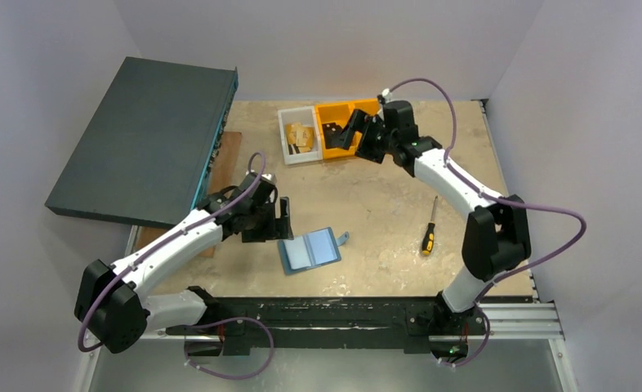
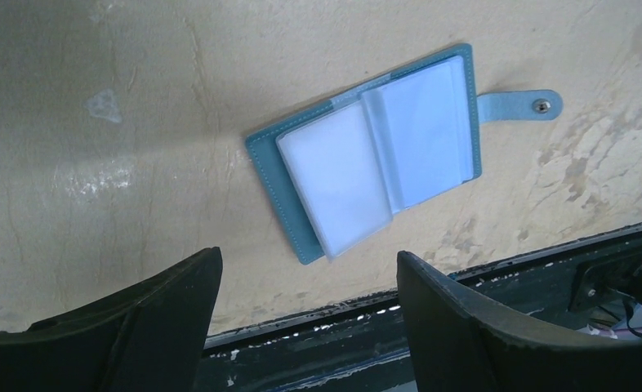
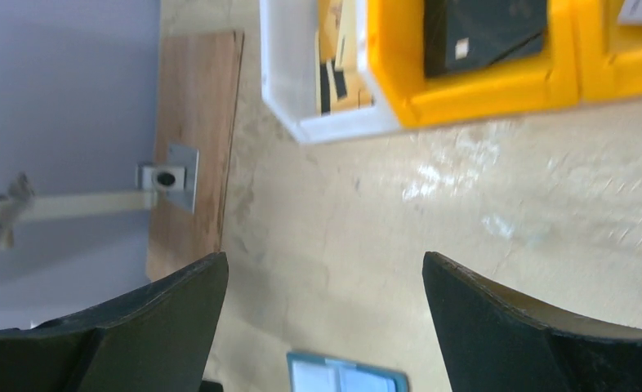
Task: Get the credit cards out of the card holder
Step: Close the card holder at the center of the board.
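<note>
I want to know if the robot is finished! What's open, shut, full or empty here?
card holder, open flat, pockets look empty
strap, unsnapped
left fingers, open, holding nothing
right fingers, open, holding nothing
white bin, holds tan flat pieces
yellow bin, holds something black
screwdriver, lying flat

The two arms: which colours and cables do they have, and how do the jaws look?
Both the left arm and right arm have white links, black joints and a loose purple cable. The jaws are black, broad and curved.
</note>
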{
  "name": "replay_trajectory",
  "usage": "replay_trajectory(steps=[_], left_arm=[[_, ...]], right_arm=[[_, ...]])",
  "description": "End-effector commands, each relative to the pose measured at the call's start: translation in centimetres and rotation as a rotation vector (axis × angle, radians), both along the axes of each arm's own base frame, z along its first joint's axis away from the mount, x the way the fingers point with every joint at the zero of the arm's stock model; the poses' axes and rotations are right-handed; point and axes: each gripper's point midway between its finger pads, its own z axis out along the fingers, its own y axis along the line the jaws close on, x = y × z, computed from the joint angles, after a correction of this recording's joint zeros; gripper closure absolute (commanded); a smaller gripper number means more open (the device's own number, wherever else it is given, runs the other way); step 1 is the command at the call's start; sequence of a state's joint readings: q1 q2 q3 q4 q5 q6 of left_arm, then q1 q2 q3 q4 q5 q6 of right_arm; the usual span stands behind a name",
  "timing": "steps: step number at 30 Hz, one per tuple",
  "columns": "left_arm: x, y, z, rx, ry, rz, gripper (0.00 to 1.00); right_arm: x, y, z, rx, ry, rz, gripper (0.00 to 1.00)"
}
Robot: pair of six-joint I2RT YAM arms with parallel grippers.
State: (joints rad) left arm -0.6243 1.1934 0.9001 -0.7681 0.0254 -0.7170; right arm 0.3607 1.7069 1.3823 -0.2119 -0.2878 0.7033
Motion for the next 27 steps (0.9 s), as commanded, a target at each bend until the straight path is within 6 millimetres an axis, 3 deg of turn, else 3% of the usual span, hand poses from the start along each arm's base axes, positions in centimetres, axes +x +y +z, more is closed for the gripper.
replay_trajectory(steps=[1,5,11,16,22,27], left_arm=[[0.1,-0.5,-1.0,-0.039,-0.006,0.024,0.23],[-0.4,-0.5,-3.0,-0.029,0.034,0.031,0.24],[-0.6,-1.5,-5.1,-0.065,0.055,0.012,0.26],[-0.8,-1.8,-6.4,-0.063,0.087,0.015,0.27],[-0.7,-1.7,-7.6,-0.039,0.108,0.021,0.29],[-0.7,-1.9,-8.0,-0.039,0.116,0.019,0.29]], right_arm=[[-4.4,1.7,-0.5,-0.071,-0.032,0.050,0.10],[-8.5,2.6,-3.7,-0.105,0.027,0.109,0.14],[-13.3,1.2,-9.5,-0.223,0.127,0.153,0.20],[-16.5,0.6,-12.1,-0.255,0.169,0.210,0.21],[-18.3,0.7,-14.1,-0.283,0.201,0.245,0.26],[-18.4,0.6,-15.1,-0.307,0.219,0.239,0.42]])
